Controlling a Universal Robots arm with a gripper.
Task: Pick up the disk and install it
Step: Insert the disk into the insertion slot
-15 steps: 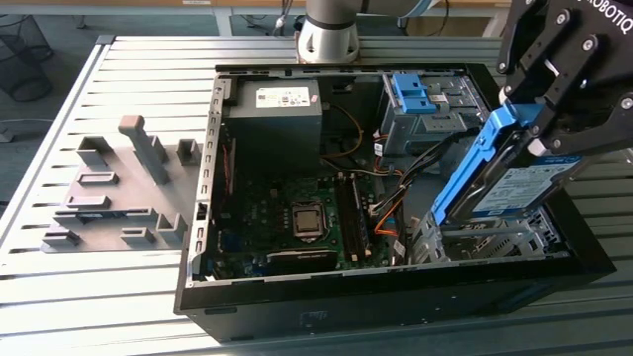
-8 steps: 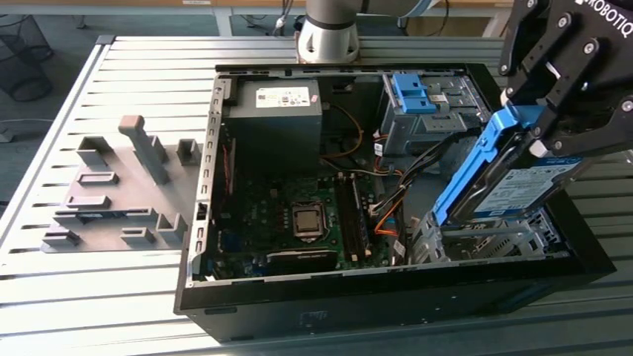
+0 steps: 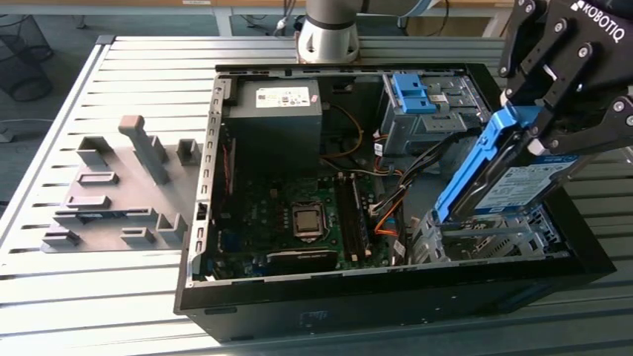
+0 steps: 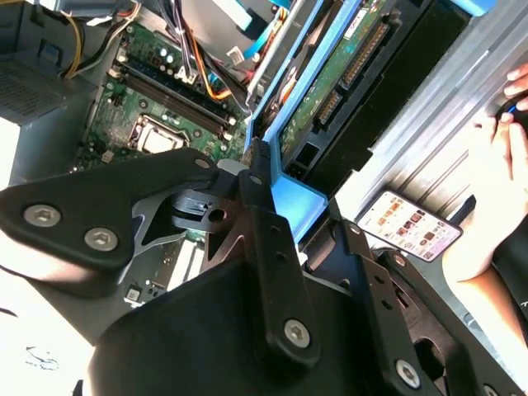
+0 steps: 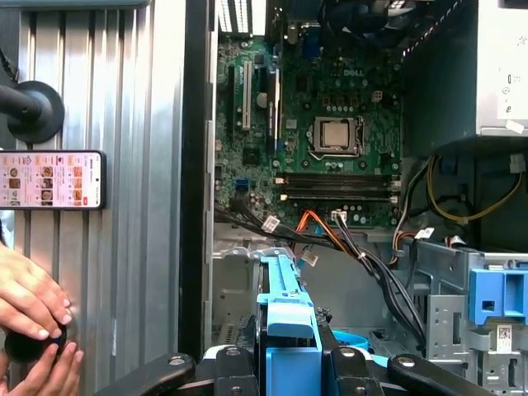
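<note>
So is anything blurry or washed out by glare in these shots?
Exterior view: the table slats glare pale, and the case interior sits dim. Second wrist view: the pincer looms close and soft. First wrist view: the phone screen glows bright.

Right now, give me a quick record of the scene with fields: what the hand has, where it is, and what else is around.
hand: shut on the disk, hand above the case's corner at the exterior view's right
disk: disk tilted, blue bracket around it, over the metal drive cage
case: open computer case, motherboard exposed
latch: blue latch on the far bay
outside the case: grey fixture plate; phone on the table; a person's hand beside it
</note>
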